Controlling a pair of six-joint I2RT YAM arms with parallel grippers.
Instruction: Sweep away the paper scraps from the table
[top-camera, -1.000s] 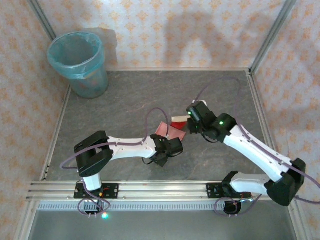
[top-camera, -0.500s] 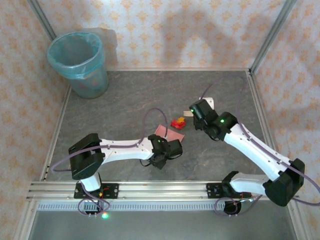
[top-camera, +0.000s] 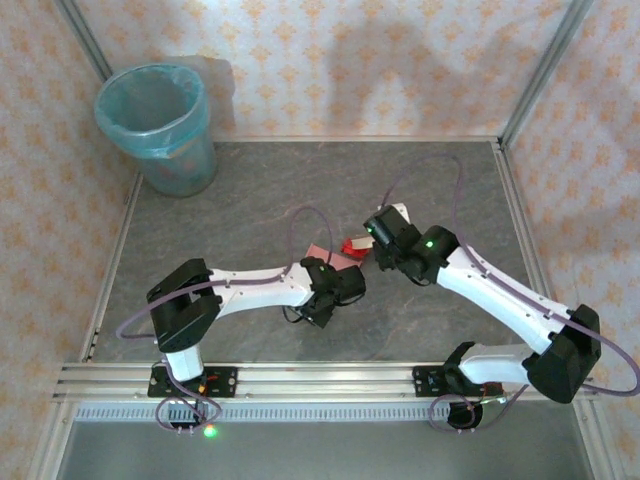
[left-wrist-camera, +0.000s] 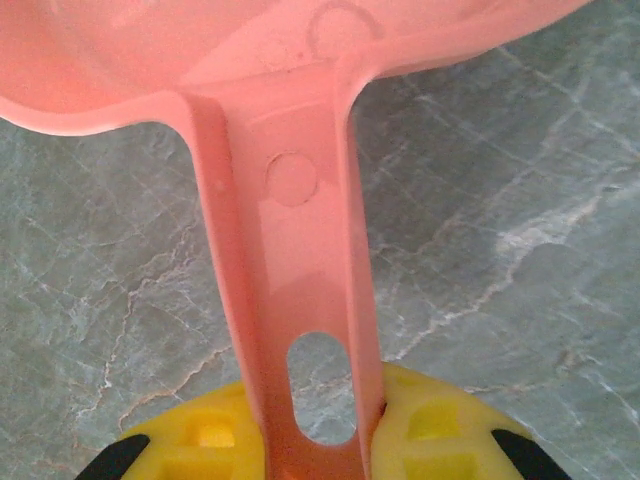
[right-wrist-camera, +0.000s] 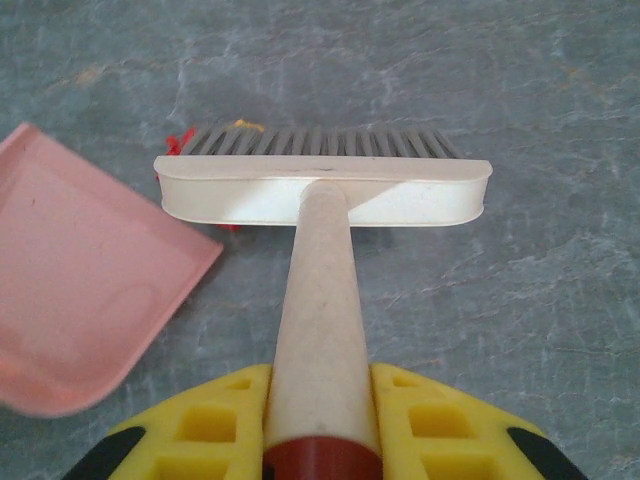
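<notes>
lying on the table (top-camera: 250, 190), the pink dustpan (top-camera: 325, 257) is gripped by its handle, on which the fingers of the left gripper (left-wrist-camera: 320, 440) are clamped. its tray is seen bare. just beside its open edge, red and yellow paper scraps (right-wrist-camera: 180, 142) are touched by the bristles of a brush (right-wrist-camera: 320, 190), whose handle is clamped between the right gripper (right-wrist-camera: 320, 425) fingers. well apart from the dustpan, a bin (top-camera: 160, 125) lined with a blue bag is stood.

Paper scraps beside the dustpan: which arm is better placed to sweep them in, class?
Right: the right hand grips the brush, bristles at the paper scraps; the left hand holds the dustpan.
</notes>
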